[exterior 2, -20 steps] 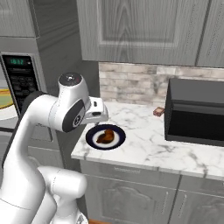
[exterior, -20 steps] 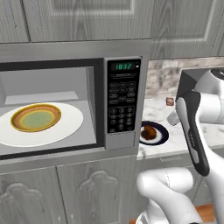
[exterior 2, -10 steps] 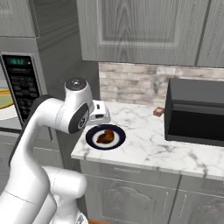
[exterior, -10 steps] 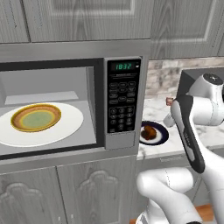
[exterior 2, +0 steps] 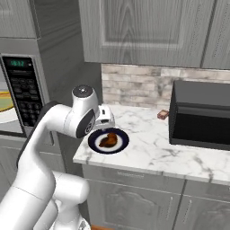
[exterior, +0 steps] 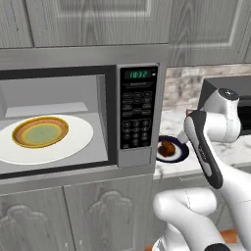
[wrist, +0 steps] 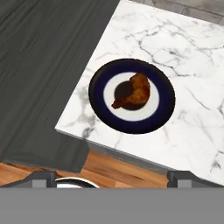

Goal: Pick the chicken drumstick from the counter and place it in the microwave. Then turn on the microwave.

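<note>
The gripper (exterior 2: 107, 117), fingers spread, has been lowered toward the drumstick (wrist: 133, 90) on its plate (wrist: 162, 114); contact seems not made.

the microwave (exterior: 73, 117) is cut by the 9 o'clock edge of the left base view, and its white turntable (exterior: 73, 142) loses its end there too. in the right base view the same edge leaves just the keypad and a slice of the plate. the arm hides a bit of the 12 o'clock rim of the dark plate (exterior: 180, 152). the small brown thing (exterior 2: 163, 115) beside the black appliance (exterior 2: 202, 119) is too small to tell.
</note>
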Motion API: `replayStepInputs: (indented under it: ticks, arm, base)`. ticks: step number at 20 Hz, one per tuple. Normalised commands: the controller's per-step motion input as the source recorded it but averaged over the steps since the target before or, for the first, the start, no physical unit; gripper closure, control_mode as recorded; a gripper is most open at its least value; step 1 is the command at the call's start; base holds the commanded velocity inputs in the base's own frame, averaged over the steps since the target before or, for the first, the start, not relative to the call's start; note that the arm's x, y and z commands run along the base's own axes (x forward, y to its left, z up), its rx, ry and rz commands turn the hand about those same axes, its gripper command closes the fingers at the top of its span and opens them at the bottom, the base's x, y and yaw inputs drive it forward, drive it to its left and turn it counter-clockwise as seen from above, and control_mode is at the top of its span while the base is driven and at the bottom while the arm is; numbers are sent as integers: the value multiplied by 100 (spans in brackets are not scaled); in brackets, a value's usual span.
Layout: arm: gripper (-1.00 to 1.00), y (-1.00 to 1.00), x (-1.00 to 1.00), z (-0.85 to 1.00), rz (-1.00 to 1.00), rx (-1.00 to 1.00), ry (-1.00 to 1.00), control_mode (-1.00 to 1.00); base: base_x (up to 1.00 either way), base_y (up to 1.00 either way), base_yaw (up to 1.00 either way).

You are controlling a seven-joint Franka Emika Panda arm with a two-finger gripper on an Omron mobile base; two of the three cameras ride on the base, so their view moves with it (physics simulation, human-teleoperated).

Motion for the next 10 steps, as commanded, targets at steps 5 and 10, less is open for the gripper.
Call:
replayStepInputs:
  ticks: [5, 10]
  arm:
    - [-100, -1, 28, -20, 0, 0, 0, -100]
    - [-100, -5, 29, -18, 0, 0, 0, -100]
  base:
    - [0, 0, 0]
    - [0, 0, 0]
